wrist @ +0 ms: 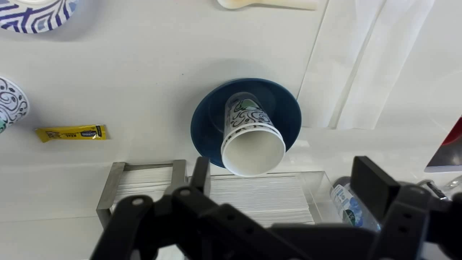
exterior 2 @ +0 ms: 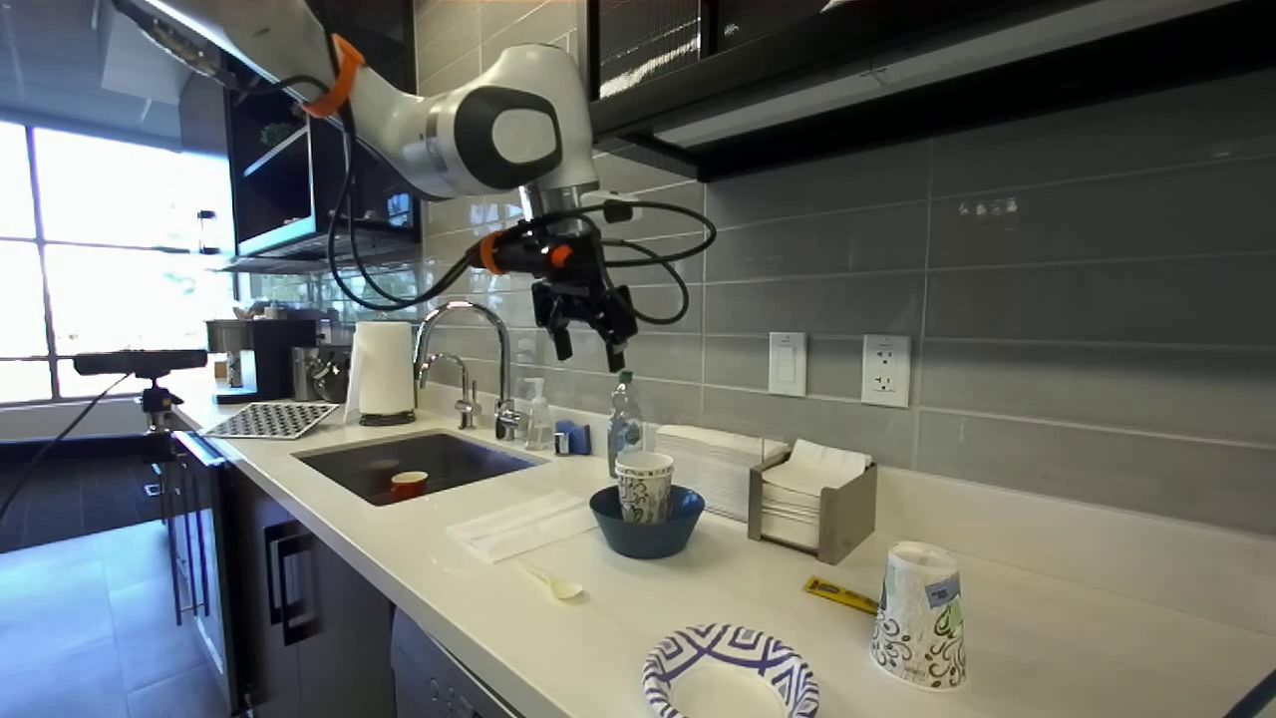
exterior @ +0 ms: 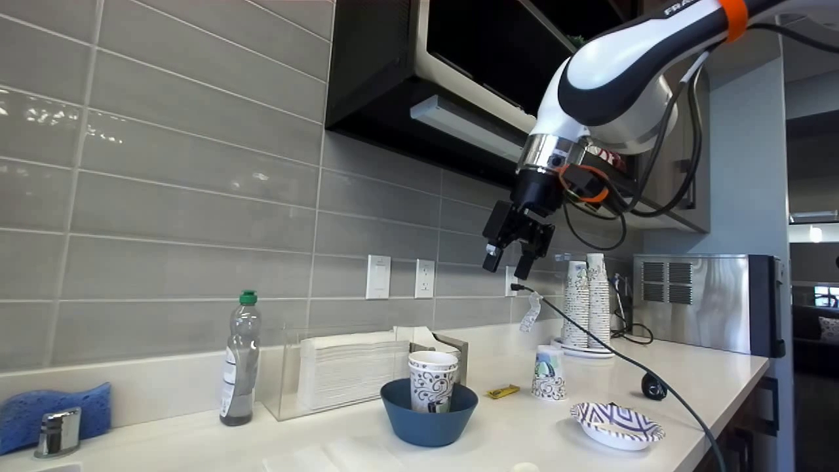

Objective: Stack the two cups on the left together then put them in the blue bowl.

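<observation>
The two cups [exterior: 432, 388] are white with a dark swirl pattern and stand nested one in the other, mouth up, inside the blue bowl [exterior: 429, 427]. The stacked cups [exterior 2: 645, 491] and bowl [exterior 2: 648, 539] also show in an exterior view. In the wrist view two rims show close together on the cups [wrist: 252, 151], and the bowl [wrist: 285, 104] surrounds their base. My gripper [exterior: 508, 267] is open and empty, well above the counter and apart from the cups. Its fingers [wrist: 283, 173] stand wide apart in the wrist view.
Another cup [exterior 2: 919, 618] stands upside down near a yellow packet [exterior 2: 840, 594]. A patterned dish [exterior: 617, 427] lies near the counter edge. A napkin holder [exterior 2: 847, 514], a clear napkin box [wrist: 314, 195] and a soap bottle [exterior: 240, 367] stand behind the bowl. A spoon [exterior 2: 563, 588] lies in front.
</observation>
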`<move>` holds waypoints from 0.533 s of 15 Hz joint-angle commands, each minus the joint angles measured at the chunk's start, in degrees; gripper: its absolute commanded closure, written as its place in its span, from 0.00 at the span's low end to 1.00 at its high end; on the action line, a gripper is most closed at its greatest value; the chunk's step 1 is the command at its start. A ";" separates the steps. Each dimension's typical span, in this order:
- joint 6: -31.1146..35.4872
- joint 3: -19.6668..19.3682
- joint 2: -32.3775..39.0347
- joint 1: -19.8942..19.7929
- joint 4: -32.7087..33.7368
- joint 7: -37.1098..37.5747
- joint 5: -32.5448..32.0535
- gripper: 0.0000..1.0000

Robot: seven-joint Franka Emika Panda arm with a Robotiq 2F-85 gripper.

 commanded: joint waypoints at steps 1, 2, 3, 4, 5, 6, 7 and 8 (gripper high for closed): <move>1.96 0.17 -6.08 0.84 -5.88 -1.70 -0.12 0.00; 0.01 -0.06 -2.51 0.51 -1.98 -0.52 -0.08 0.00; 0.16 -0.03 -3.57 0.71 -2.93 -0.67 -0.08 0.00; 0.34 0.00 -4.30 0.81 -3.63 -0.73 -0.08 0.00; 0.47 0.02 -4.74 0.84 -4.11 -0.78 -0.09 0.00; 0.60 0.01 -4.90 0.84 -4.39 -0.83 -0.09 0.00; 0.62 0.01 -4.90 0.85 -4.43 -0.87 -0.10 0.00; 0.64 0.01 -4.90 0.85 -4.43 -0.90 -0.10 0.00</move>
